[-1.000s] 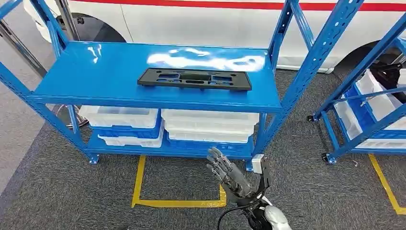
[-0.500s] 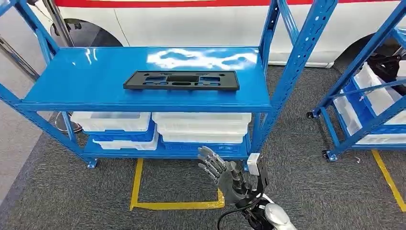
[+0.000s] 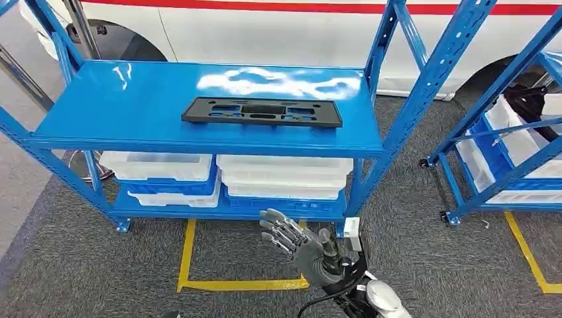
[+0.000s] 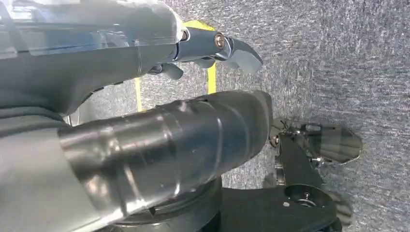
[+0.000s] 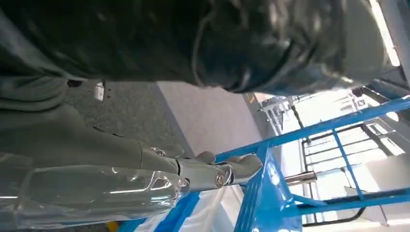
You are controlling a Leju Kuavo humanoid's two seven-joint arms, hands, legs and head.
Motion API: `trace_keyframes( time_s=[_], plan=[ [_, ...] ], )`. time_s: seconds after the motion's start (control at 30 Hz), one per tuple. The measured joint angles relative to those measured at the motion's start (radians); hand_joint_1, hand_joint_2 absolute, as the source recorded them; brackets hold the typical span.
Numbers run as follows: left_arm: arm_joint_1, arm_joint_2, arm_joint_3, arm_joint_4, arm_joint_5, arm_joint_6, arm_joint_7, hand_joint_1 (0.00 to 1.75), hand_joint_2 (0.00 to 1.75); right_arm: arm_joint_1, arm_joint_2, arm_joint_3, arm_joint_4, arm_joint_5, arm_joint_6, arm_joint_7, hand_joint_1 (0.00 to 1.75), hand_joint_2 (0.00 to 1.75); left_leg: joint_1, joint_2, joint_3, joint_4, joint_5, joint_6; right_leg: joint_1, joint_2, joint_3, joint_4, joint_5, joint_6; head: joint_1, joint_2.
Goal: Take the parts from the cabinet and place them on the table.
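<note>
A flat black plastic part (image 3: 262,111) with several cut-outs lies on the top level of the blue cabinet rack (image 3: 119,112), towards its right half. My right hand (image 3: 298,242) is low in front of the rack, well below and nearer than the part, fingers spread and pointing left, holding nothing. The right wrist view has the same hand (image 5: 145,164) against the rack's blue uprights. My left hand (image 4: 183,125) hangs over the grey carpet with its fingers out and nothing in it.
White bins (image 3: 285,175) fill the rack's lower level. A second blue rack (image 3: 504,146) with bins stands at the right. Yellow tape (image 3: 192,265) marks a square on the carpet before the rack. A white vehicle (image 3: 278,33) is behind it.
The whole picture has swayed slightly, so the camera has moved. My right hand has turned its fingers further left and sits a bit higher. The black part stays on the shelf.
</note>
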Motion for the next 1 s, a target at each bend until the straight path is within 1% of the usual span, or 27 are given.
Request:
trace_keyframes(
  time_s=[0.03,0.07,0.1,0.13,0.17,0.2,0.23,0.3,0.33,0.37,0.4,0.43,0.47,0.5,0.53,0.57,0.6,0.63,0.67,0.7,0.73,0.77,0.8,0.87,0.9,0.93,1.0],
  plan=[
    [0.001,0.0,0.0,0.0,0.0,0.0,0.0,0.0,0.0,0.001,-0.002,0.002,0.0,0.0,0.001,0.0,0.0,0.0,-0.001,0.0,-0.001,0.001,0.0,0.0,0.0,0.0,-0.027,0.055,-0.013,0.002,0.0,0.0],
    [0.002,0.0,0.0,0.0,0.0,0.0,0.0,0.0,0.0,0.002,-0.005,0.003,0.001,0.002,0.002,-0.001,0.0,0.0,-0.002,0.0,0.0,0.001,0.0,0.0,0.0,-0.001,-0.033,0.061,0.001,0.001,0.0,0.0],
    [0.001,0.0,0.0,0.0,0.0,-0.001,0.001,0.0,0.0,0.001,-0.006,0.004,0.001,0.003,0.005,-0.003,0.0,0.0,-0.002,0.0,0.001,0.003,-0.001,0.001,0.0,-0.002,-0.015,0.019,0.036,0.0,0.0,0.0],
    [0.0,-0.001,0.0,0.0,0.0,-0.005,0.002,0.0,0.0,-0.002,-0.007,0.004,0.0,0.003,0.011,-0.003,0.0,0.0,-0.003,-0.001,0.003,0.004,-0.003,0.0,0.0,-0.002,0.023,-0.058,0.083,-0.004,0.0,0.0],
    [-0.002,-0.003,0.0,0.0,0.0,-0.01,0.006,0.0,0.0,-0.006,-0.007,0.005,-0.002,0.003,0.018,-0.003,0.0,0.0,-0.004,-0.003,0.006,0.006,-0.006,-0.002,0.001,-0.002,0.078,-0.172,0.137,-0.011,0.0,0.0],
    [-0.003,-0.006,0.0,0.0,0.001,-0.012,0.009,0.0,0.0,-0.01,-0.007,0.005,-0.005,0.003,0.021,-0.003,0.0,0.0,-0.004,-0.003,0.006,0.006,-0.008,-0.005,0.004,-0.003,0.107,-0.239,0.144,-0.019,0.0,0.0],
    [-0.006,-0.006,0.0,0.0,0.001,-0.014,0.01,0.0,0.0,-0.015,-0.007,0.006,-0.005,0.003,0.022,-0.003,0.0,0.0,-0.012,-0.003,0.003,0.012,-0.011,-0.01,0.01,-0.003,0.115,-0.254,0.138,-0.021,0.0,0.0],
    [-0.007,-0.007,0.0,0.0,0.002,-0.014,0.014,0.0,0.0,-0.018,-0.008,0.009,-0.007,0.003,0.029,-0.003,0.0,0.0,-0.01,-0.003,0.003,0.007,-0.009,-0.018,0.011,-0.002,0.113,-0.251,0.139,-0.023,0.0,0.0],
    [-0.007,-0.009,0.0,0.0,0.003,-0.014,0.015,0.0,0.0,-0.018,-0.008,0.009,-0.007,0.003,0.032,-0.004,0.0,0.0,-0.009,-0.002,0.005,0.002,-0.007,-0.023,0.011,-0.001,0.112,-0.252,0.139,-0.026,0.0,0.0],
    [-0.009,-0.01,0.0,0.0,0.003,-0.013,0.016,0.0,0.0,-0.018,-0.008,0.009,-0.009,0.002,0.035,-0.007,0.0,0.0,-0.015,-0.001,0.005,0.006,-0.013,-0.03,-0.002,-0.001,0.118,-0.266,0.146,-0.035,-0.001,0.0],
    [-0.009,-0.01,0.0,0.0,0.003,-0.011,0.017,0.0,0.0,-0.018,-0.008,0.009,-0.01,0.003,0.034,-0.012,0.0,0.0,-0.01,-0.004,0.0,0.023,-0.028,-0.033,-0.002,-0.003,0.123,-0.272,0.148,-0.038,0.0,0.0],
    [-0.01,-0.01,0.0,0.0,0.003,-0.008,0.017,0.0,0.0,-0.019,-0.007,0.009,-0.011,0.006,0.029,-0.021,0.0,0.0,-0.009,-0.004,-0.023,0.073,-0.062,-0.036,-0.003,-0.006,0.123,-0.272,0.149,-0.046,-0.002,0.0],
    [-0.01,-0.011,0.0,0.0,0.003,-0.008,0.017,0.0,0.0,-0.019,-0.007,0.009,-0.012,0.009,0.026,-0.025,0.0,0.0,-0.007,-0.004,-0.055,0.14,-0.098,-0.039,-0.003,-0.007,0.122,-0.272,0.148,-0.048,-0.001,0.0],
    [-0.009,-0.011,0.0,0.0,0.003,-0.007,0.017,0.0,0.0,-0.017,-0.007,0.009,-0.013,0.011,0.024,-0.027,0.0,0.0,-0.004,-0.004,-0.097,0.228,-0.138,-0.044,-0.002,-0.008,0.122,-0.272,0.147,-0.049,-0.001,0.0],
    [-0.007,-0.011,0.0,0.0,0.003,-0.007,0.017,0.0,0.0,-0.015,-0.007,0.009,-0.013,0.013,0.021,-0.028,0.0,0.0,-0.002,-0.004,-0.129,0.291,-0.157,-0.048,-0.002,-0.008,0.121,-0.27,0.147,-0.049,-0.001,0.0],
    [-0.005,-0.011,0.0,0.0,0.003,-0.006,0.017,0.0,0.0,-0.014,-0.007,0.009,-0.013,0.014,0.019,-0.029,0.0,0.0,0.001,-0.004,-0.141,0.313,-0.15,-0.051,-0.003,-0.007,0.121,-0.269,0.147,-0.049,-0.001,0.0],
    [-0.005,-0.011,0.0,0.0,0.003,-0.005,0.017,0.0,0.0,-0.013,-0.007,0.009,-0.013,0.015,0.019,-0.03,0.0,0.0,0.005,-0.004,-0.128,0.282,-0.118,-0.053,-0.004,-0.006,0.122,-0.267,0.145,-0.047,-0.001,0.0],
    [-0.006,-0.011,0.0,0.0,0.003,-0.005,0.017,0.0,0.0,-0.013,-0.007,0.009,-0.013,0.016,0.018,-0.031,0.0,0.0,0.008,-0.003,-0.1,0.218,-0.077,-0.055,-0.006,-0.004,0.122,-0.264,0.143,-0.044,-0.001,0.0],
    [-0.007,-0.011,0.0,0.0,0.003,-0.003,0.017,0.0,0.0,-0.014,-0.007,0.009,-0.013,0.016,0.018,-0.032,0.0,0.0,0.011,-0.003,-0.052,0.119,-0.024,-0.058,-0.011,-0.003,0.123,-0.257,0.138,-0.037,-0.001,0.0],
    [-0.007,-0.011,0.0,0.0,0.003,-0.002,0.017,0.0,0.0,-0.014,-0.007,0.009,-0.013,0.016,0.018,-0.032,0.0,0.0,0.014,-0.003,-0.018,0.038,-0.002,-0.06,-0.011,-0.002,0.121,-0.249,0.132,-0.028,-0.001,0.0],
    [-0.008,-0.014,0.0,0.0,0.003,-0.002,0.017,0.0,0.0,-0.014,-0.007,0.009,-0.013,0.017,0.018,-0.033,0.0,0.0,0.007,-0.008,-0.011,0.029,-0.02,-0.06,-0.005,-0.001,0.116,-0.242,0.128,-0.021,-0.002,0.0],
    [-0.009,-0.014,0.0,0.0,0.003,-0.004,0.017,0.0,0.0,-0.014,-0.007,0.01,-0.013,0.018,0.018,-0.035,0.0,0.0,0.006,-0.01,-0.014,0.032,-0.016,-0.046,-0.002,0.0,0.112,-0.242,0.131,-0.016,-0.003,0.0],
    [-0.008,-0.014,0.0,0.0,0.004,-0.005,0.017,0.0,0.0,-0.014,-0.007,0.01,-0.014,0.018,0.018,-0.038,0.0,0.0,0.006,-0.01,-0.017,0.031,-0.015,-0.044,0.0,-0.001,0.112,-0.242,0.132,-0.014,-0.003,0.0],
    [-0.007,-0.014,0.0,0.0,0.004,-0.005,0.018,0.0,0.0,-0.015,-0.007,0.01,-0.016,0.018,0.016,-0.041,0.0,0.0,0.005,-0.01,-0.017,0.027,-0.011,-0.028,-0.004,0.0,0.113,-0.246,0.134,-0.004,-0.003,0.0],
    [-0.008,-0.016,0.0,0.0,0.004,-0.005,0.018,0.0,0.0,-0.015,-0.007,0.01,-0.02,0.026,0.012,-0.042,0.0,0.0,0.008,-0.011,-0.013,0.021,-0.006,-0.018,-0.009,-0.002,0.11,-0.235,0.12,0.001,-0.003,0.0],
    [-0.01,-0.016,0.0,0.0,0.004,-0.008,0.018,0.0,0.0,-0.017,-0.007,0.009,-0.025,0.034,0.007,-0.046,0.0,0.0,0.008,-0.013,-0.013,0.02,-0.005,-0.011,-0.009,-0.004,0.093,-0.198,0.092,0.002,-0.003,0.0],
    [-0.011,-0.016,0.0,0.0,0.004,-0.007,0.018,0.0,0.0,-0.019,-0.007,0.009,-0.027,0.043,-0.002,-0.049,0.0,0.0,0.005,-0.016,-0.016,0.02,-0.004,-0.007,-0.008,-0.004,0.021,-0.046,0.016,0.006,-0.003,0.0]
  ],
)
